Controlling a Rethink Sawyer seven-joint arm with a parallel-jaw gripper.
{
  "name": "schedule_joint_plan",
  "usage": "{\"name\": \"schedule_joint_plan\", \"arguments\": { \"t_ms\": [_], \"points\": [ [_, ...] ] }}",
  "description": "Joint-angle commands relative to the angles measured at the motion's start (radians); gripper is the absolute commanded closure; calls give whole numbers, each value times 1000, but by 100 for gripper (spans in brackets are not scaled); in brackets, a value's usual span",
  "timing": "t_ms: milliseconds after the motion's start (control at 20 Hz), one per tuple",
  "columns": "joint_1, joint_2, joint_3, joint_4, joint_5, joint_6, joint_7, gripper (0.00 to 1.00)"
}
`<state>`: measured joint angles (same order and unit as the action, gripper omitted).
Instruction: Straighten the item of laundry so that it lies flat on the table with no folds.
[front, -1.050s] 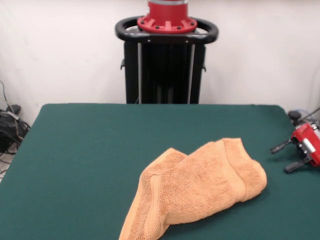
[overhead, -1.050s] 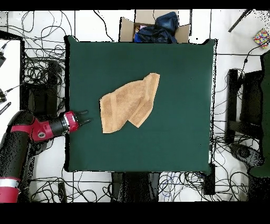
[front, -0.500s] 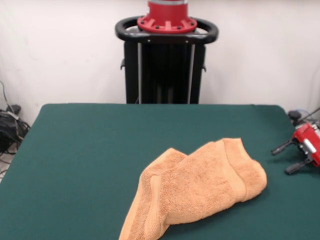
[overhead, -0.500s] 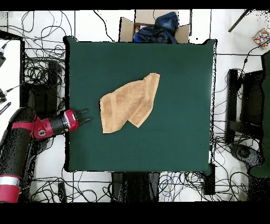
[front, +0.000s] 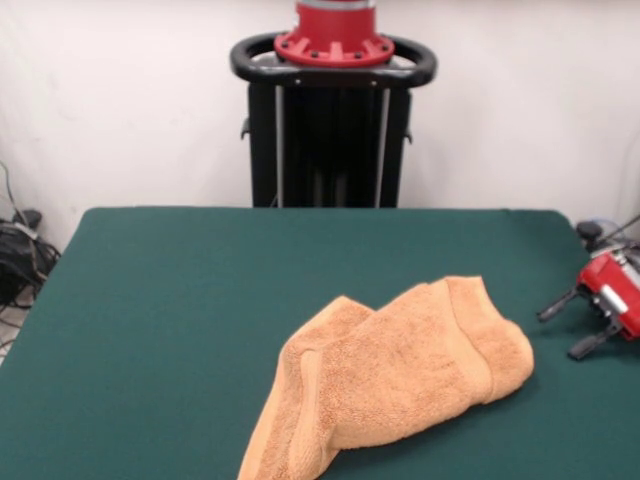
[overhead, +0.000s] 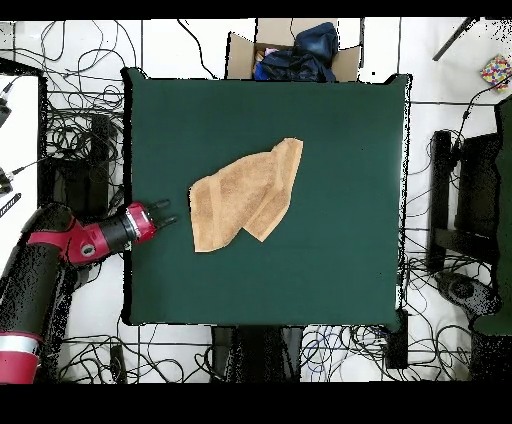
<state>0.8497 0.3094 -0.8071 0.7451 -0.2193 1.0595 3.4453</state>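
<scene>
Since a second ago the gripper (overhead: 166, 211) has crept slightly toward the folded towel (overhead: 245, 194), its fingers apart above the table (overhead: 330, 250) edge, the towel lying mid-table just ahead, long axis slanting away.

Place: a robotics lab or test room.
Work surface: one green felt-topped table (overhead: 330, 150) standing alone before a bare white wall.
Robot: a black pedestal (front: 330, 130) with a red base, and a red and black arm (overhead: 60, 255).
Floor: tangled cables (overhead: 80, 80) all round.
Clutter: a cardboard box (overhead: 290, 55) of dark cloth.
</scene>
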Motion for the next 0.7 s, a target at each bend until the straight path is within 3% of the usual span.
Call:
{"name": "schedule_joint_plan", "arguments": {
  "t_ms": [50, 500, 700],
  "points": [
    [-21, 8, 74, 152, -110, -211, -76, 0],
    [-6, 14, 33, 210, -197, -255, -3, 0],
    [3, -33, 43, 266, -238, -209, -120, 0]
  ]
}}
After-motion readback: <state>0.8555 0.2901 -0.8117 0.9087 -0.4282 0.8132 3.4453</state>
